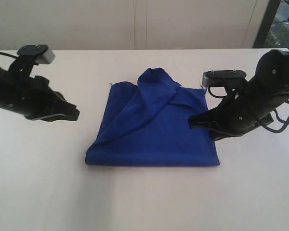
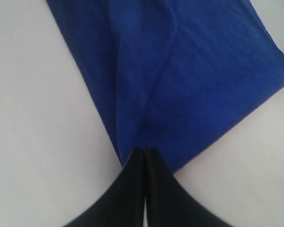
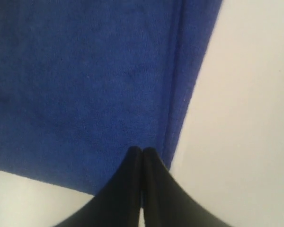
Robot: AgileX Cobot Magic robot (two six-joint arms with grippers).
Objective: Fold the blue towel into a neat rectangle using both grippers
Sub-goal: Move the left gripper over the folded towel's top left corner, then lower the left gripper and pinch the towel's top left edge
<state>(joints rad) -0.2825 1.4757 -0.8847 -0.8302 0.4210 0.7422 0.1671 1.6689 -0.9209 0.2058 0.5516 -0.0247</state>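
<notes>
One deep royal-blue terry-cloth towel (image 1: 154, 130), doubled over into a rough rectangle on the pale, smooth tabletop (image 1: 144, 207). Not neat yet: shows a loose flap slanting across the top layer and a bunched hump at the far edge, with the near edge straight and fairly flat. Judging by that, sits partway through the fold, with smoothing or another fold left to do.

Lies just beyond the tip of the black left gripper (image 1: 73, 114), off to its inner side, with a strip of bare table between in the exterior view. In the left wrist view, seems to meet the pinched tip (image 2: 144, 152) at a cloth edge, though likely only by line of sight. Jaws pressed flat together, nothing between them. Probably parked there clear of the cloth so as not to drag it.

Lies directly beneath and ahead of the black right gripper (image 1: 195, 122), with the tip hanging over the towel's side edge, close to the doubled border seen in the right wrist view (image 3: 142, 151). Jaws clamped together here too, gripping no cloth. Touching the terry or hovering above it: cannot tell. Possibly placed so as to pin that edge, or to be ready to pinch the border once opened.
</notes>
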